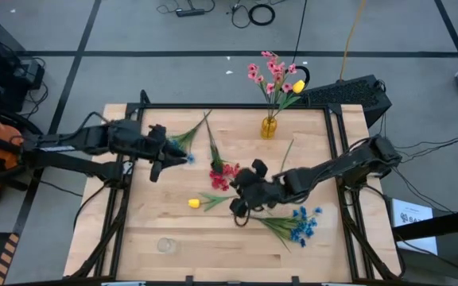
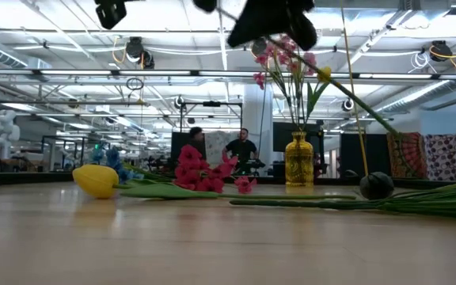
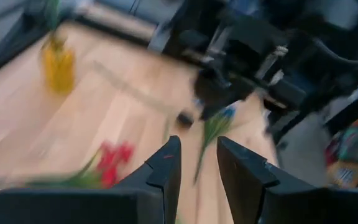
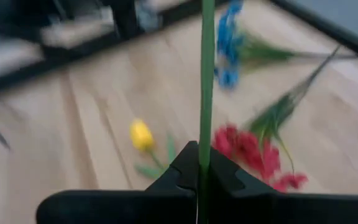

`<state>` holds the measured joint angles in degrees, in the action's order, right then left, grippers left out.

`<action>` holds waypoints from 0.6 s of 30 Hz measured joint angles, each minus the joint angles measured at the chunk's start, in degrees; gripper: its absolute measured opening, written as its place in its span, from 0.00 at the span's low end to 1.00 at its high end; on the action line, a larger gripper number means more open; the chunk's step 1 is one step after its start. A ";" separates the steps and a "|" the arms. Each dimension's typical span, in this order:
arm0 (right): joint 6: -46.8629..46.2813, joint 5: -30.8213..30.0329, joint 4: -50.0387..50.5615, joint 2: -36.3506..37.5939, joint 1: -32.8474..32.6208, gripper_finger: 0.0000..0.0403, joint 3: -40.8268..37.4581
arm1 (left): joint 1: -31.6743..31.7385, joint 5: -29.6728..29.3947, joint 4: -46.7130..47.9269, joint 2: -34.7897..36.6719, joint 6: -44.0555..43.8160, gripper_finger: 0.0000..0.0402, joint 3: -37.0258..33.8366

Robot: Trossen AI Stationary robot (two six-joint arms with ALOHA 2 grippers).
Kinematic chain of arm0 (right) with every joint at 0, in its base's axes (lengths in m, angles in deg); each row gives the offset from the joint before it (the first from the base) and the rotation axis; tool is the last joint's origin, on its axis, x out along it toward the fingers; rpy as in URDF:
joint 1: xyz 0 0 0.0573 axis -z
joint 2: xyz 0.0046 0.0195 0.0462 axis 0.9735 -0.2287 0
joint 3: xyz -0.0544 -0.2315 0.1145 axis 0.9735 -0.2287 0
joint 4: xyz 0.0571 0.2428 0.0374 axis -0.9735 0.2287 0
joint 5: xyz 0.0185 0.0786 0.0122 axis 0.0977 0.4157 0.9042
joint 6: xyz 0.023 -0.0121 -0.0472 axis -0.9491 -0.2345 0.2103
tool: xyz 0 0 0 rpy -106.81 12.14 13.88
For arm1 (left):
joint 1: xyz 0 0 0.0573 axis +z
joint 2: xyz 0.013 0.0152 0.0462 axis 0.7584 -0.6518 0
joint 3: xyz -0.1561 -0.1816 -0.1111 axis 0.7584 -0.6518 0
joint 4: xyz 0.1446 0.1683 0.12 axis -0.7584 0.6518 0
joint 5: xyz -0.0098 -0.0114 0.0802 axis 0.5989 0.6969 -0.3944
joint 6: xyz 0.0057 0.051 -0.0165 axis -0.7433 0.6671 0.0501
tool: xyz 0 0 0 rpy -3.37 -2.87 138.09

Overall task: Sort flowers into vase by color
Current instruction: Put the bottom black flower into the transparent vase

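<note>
The right gripper (image 4: 199, 171) pinches a green stem (image 4: 207, 74) near the red flowers (image 1: 223, 175) (left gripper (image 3: 197, 165) parted, beside them).

No text, label or number can be read anywhere.

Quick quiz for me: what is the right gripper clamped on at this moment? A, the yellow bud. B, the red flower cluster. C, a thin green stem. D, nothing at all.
C: in the right wrist view the right gripper is shut on a thin green stem, while the yellow bud and the red cluster lie on the table.
</note>
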<state>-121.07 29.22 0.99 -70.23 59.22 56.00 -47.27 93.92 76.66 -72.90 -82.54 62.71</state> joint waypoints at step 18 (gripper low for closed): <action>6.61 3.15 -25.04 3.69 3.61 0.00 0.07 | -10.17 -0.20 -61.57 -10.20 9.54 0.27 -18.75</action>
<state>-114.46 32.37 -24.05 -66.53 62.82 56.07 -57.44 93.73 15.09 -83.10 -73.00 43.96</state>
